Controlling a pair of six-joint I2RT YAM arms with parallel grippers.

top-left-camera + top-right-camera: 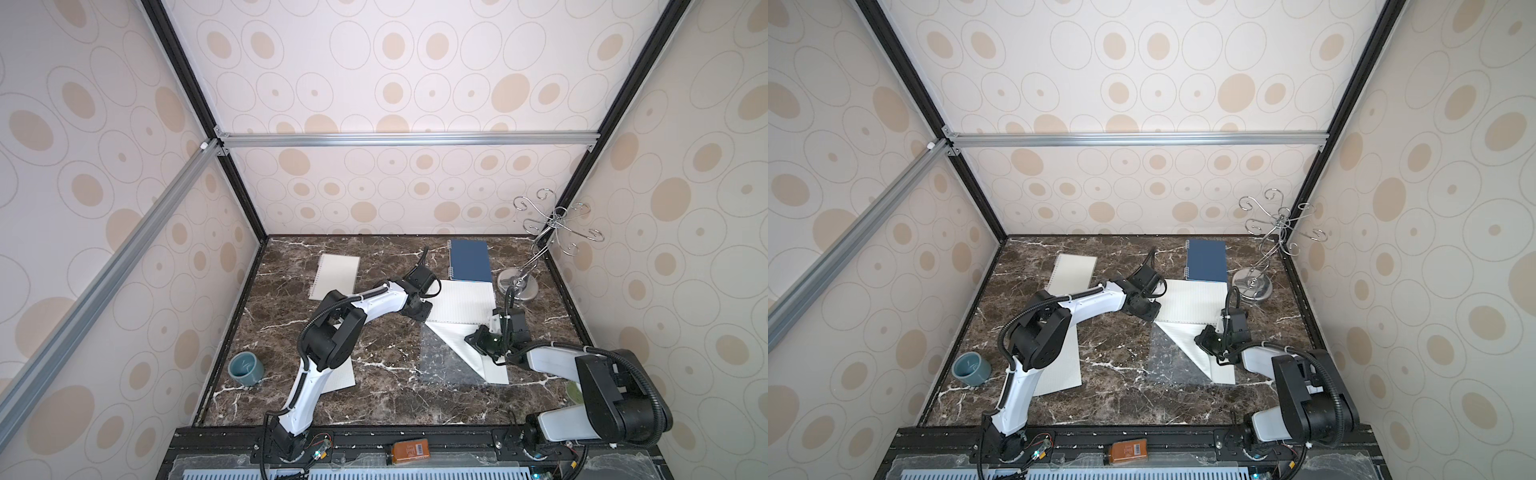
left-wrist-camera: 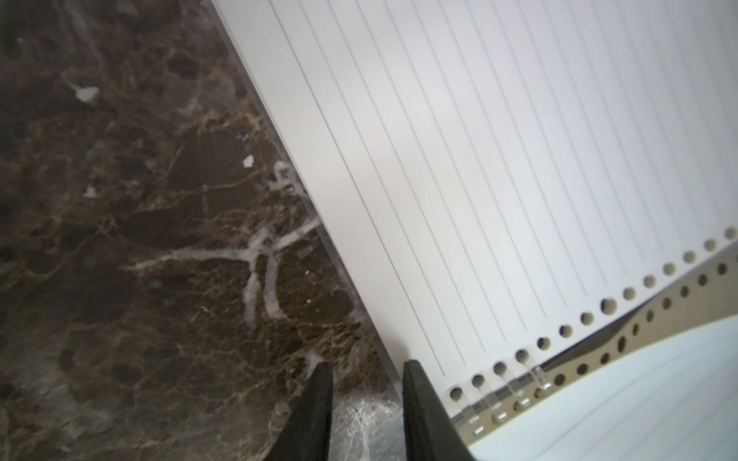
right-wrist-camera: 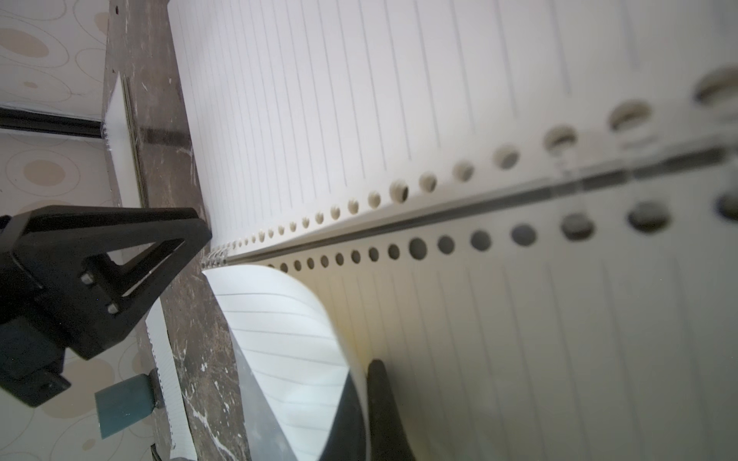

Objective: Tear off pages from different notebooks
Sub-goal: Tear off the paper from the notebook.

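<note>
The right gripper [image 3: 362,373] pinches a curled, lined white paper page [image 3: 279,339] of the open white wire-bound notebook [image 1: 461,303] mid-table (dark-brown marble tabletop [image 1: 374,399]). The left gripper [image 2: 365,371], fingers narrowly parted, sits at its spiral corner.

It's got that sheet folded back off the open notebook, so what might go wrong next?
1. The right gripper pinches the page by one corner while its holed edge seems partly hooked on the spiral: it may rip across.
2. The left gripper has its jaws apart at the corner of the notebook, so it might slide or lift with the pull.
</note>
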